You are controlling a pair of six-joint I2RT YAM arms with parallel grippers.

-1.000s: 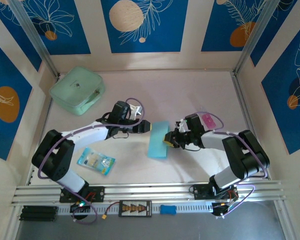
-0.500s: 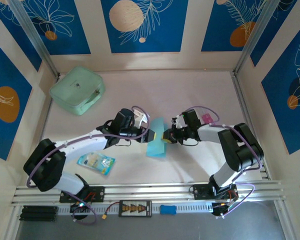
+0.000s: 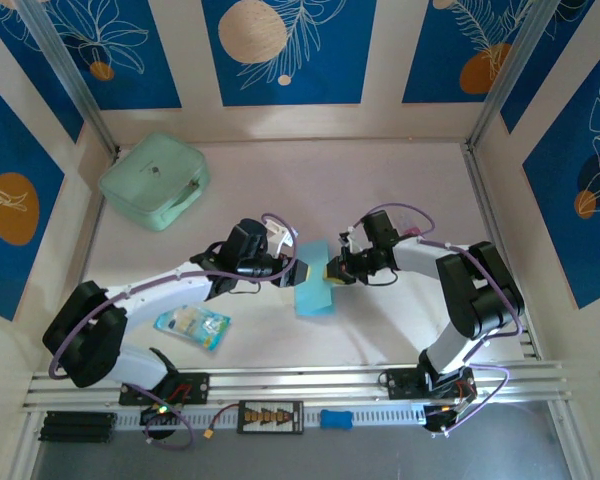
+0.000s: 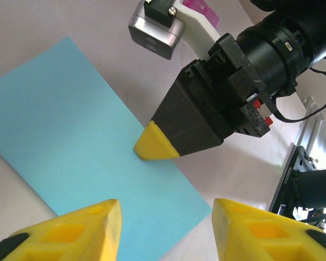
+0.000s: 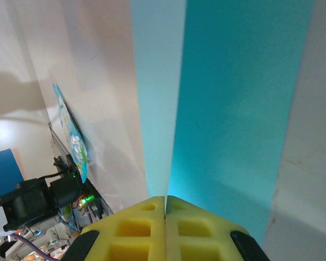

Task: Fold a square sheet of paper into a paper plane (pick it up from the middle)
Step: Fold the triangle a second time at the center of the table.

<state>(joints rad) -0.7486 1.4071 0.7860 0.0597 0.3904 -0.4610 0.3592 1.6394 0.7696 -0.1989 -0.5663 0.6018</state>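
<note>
Bright, even light; soft shadows lie on the worktop (image 3: 380, 180) beside the light-blue paper (image 3: 312, 298), which blurs in the right wrist view.

Right tool (image 4: 152, 145) pinching blue sheet (image 4: 70, 125), left tool (image 4: 165, 216) spread

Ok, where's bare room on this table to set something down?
Free: the far table strip from the mint-green pouch to the right wall; the near stretch between the printed packet and the right arm's base. Crowded: the middle, where left pincer and right pincer meet at the blue paper.
</note>
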